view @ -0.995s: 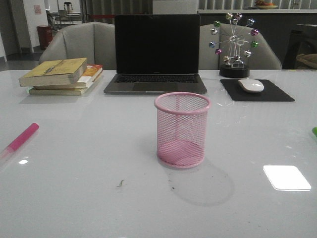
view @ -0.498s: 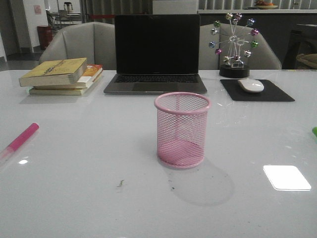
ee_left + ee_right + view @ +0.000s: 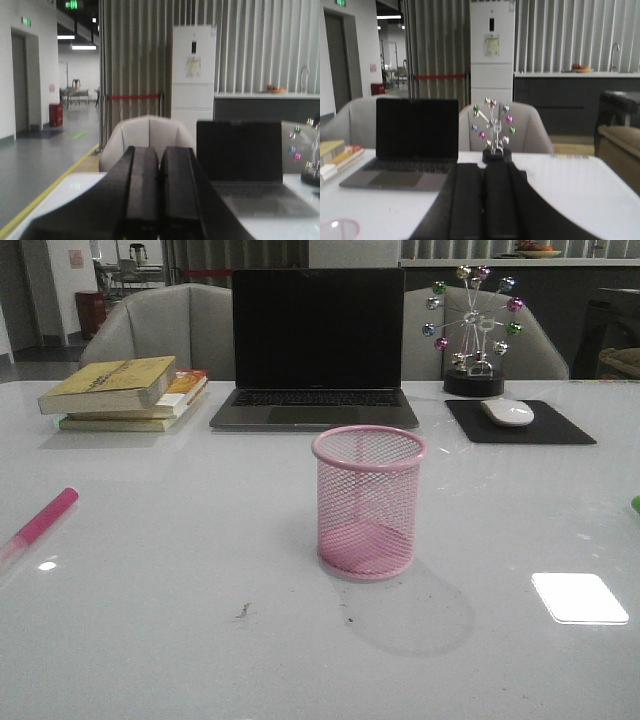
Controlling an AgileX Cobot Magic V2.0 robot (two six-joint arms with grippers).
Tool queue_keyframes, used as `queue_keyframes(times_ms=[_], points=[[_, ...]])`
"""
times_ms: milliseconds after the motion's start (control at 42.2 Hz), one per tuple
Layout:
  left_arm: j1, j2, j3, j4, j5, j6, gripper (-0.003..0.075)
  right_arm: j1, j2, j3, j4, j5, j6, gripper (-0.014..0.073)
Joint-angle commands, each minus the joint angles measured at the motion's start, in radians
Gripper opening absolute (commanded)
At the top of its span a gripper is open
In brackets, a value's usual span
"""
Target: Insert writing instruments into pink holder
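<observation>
Lying diagonally at far left, pink marker [image 3: 40,521], coloured end toward books [image 3: 125,392]; both hands [image 3: 160,200] [image 3: 482,205] closed, empty

No text, brand or number is legible in any view. Green illuminated signs [image 3: 73,4] are mounted high on the ceiling and wall in the left wrist view; their characters are too small to read. A printed notice [image 3: 492,45] is fixed to the white cabinet [image 3: 492,30] behind the desk; its content is blurred. The cover of the top book [image 3: 108,383] at the desk's far left corner carries markings that cannot be resolved
</observation>
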Motion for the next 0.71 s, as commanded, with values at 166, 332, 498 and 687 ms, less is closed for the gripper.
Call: queue_keyframes(times_ms=[166, 332, 498, 687], points=[[0.002, 0.145, -0.405, -0.056, 0.165, -0.001, 0.0093, -0.004, 0.152, -0.354, -0.006, 0.097, -0.007, 0.0027], [0.002, 0.312, -0.575, -0.056, 0.380, -0.001, 0.0093, -0.004, 0.301, -0.487, -0.006, 0.260, -0.007, 0.0027], [0.002, 0.450, -0.582, -0.056, 0.491, -0.001, 0.0093, -0.004, 0.432, -0.497, -0.006, 0.396, -0.007, 0.0027], [0.002, 0.572, -0.553, -0.056, 0.628, -0.001, 0.0093, -0.004, 0.581, -0.495, -0.006, 0.564, -0.007, 0.0027]])
